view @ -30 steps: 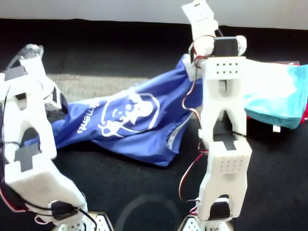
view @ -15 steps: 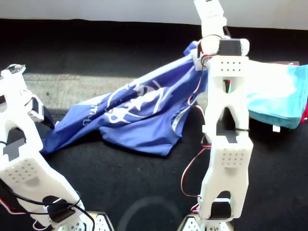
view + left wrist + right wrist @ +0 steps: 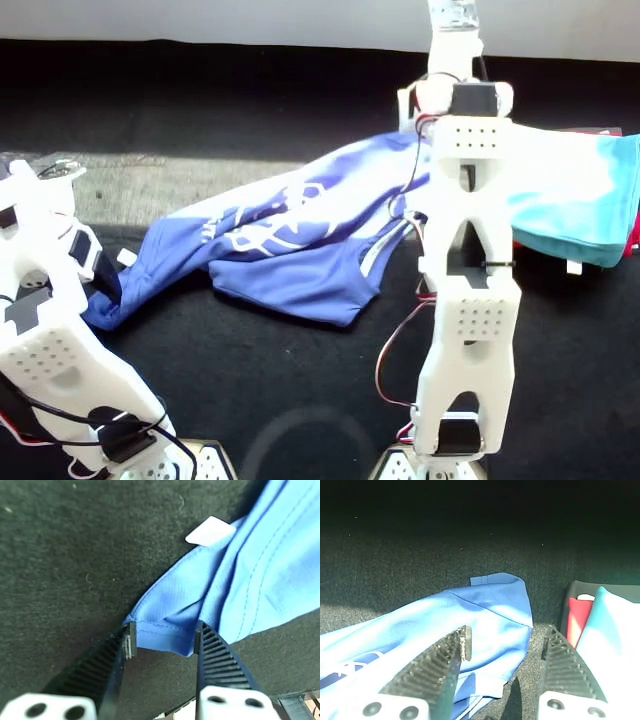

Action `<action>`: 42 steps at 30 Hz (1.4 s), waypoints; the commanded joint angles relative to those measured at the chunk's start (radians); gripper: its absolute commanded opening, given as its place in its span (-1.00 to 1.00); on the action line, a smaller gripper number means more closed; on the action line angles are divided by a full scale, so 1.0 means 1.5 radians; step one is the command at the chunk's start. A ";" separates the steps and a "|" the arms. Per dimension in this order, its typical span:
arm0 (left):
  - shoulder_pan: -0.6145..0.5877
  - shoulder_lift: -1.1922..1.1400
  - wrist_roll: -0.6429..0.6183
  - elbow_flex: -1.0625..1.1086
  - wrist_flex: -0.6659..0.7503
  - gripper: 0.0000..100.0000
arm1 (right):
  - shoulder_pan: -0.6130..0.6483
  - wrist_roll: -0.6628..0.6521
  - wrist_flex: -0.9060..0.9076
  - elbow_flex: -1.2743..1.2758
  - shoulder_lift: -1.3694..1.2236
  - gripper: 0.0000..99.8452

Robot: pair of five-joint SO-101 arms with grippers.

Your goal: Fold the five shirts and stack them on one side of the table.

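- Lying across the surface point(image 3: 250, 375), the blue shirt point(image 3: 300, 245) stretches between both arms.
- Left jaws are open, its corner between them.
- Right jaws are open over the other end.

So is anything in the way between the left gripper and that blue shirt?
Nothing visible does. The left gripper is open, its jaws either side of a corner of the blue shirt.
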State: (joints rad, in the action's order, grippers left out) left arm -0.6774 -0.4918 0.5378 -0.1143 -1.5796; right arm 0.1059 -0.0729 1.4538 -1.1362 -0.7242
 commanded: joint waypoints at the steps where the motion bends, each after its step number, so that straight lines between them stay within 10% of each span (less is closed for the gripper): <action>1: 0.012 0.004 0.002 0.013 0.012 -0.61 | -0.002 0.006 0.047 -0.075 0.050 -0.54; 26: -0.073 0.011 0.039 -0.019 -0.066 -0.61 | 0.051 -0.090 0.209 -0.114 0.078 -0.54; 42: -0.072 0.222 0.039 0.064 -0.061 -0.61 | 0.225 -0.089 0.192 0.532 0.393 -0.54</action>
State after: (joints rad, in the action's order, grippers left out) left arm -0.7772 -0.2539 0.5869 -0.0637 -1.6809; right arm 0.3882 -0.2002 1.7561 -0.4549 -0.2133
